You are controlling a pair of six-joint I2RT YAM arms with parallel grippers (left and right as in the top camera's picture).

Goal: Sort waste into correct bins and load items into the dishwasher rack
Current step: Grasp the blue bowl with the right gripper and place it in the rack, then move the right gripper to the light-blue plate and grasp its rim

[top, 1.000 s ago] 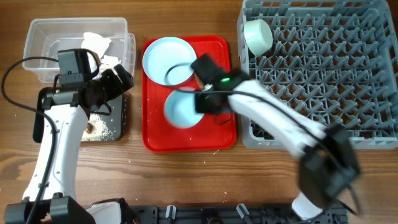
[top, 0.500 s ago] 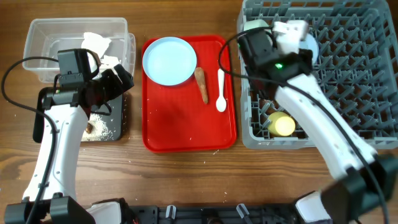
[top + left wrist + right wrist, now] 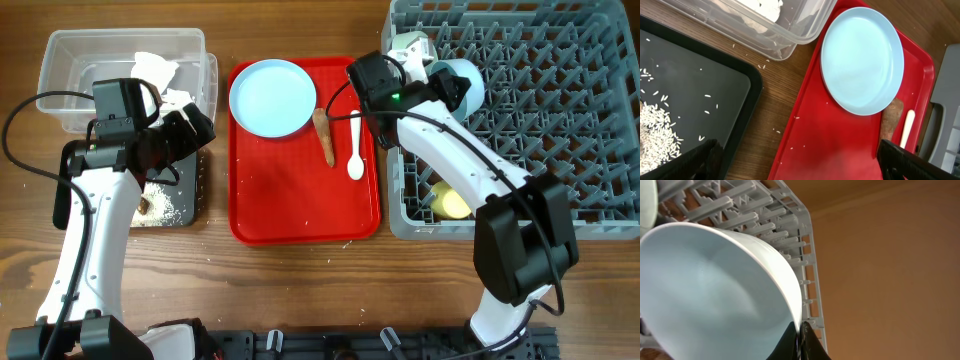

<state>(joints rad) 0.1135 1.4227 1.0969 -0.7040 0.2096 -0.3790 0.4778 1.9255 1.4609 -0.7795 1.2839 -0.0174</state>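
Left of the red serving tray [image 3: 305, 190], the left arm [image 3: 85, 240] had smooth white link shells, black joint housings and a boxy black module near its wrist. A thin black cable [image 3: 60, 96] looped beside it. Right of the tray, the right arm [image 3: 450, 160] had a white forearm shell, a black lower link and a small green light [image 3: 396, 97] on its black wrist. The left gripper [image 3: 801, 162] had matte black fingers [image 3: 697, 162]. The right gripper [image 3: 800, 340] had dark, tapered fingers [image 3: 786, 347].
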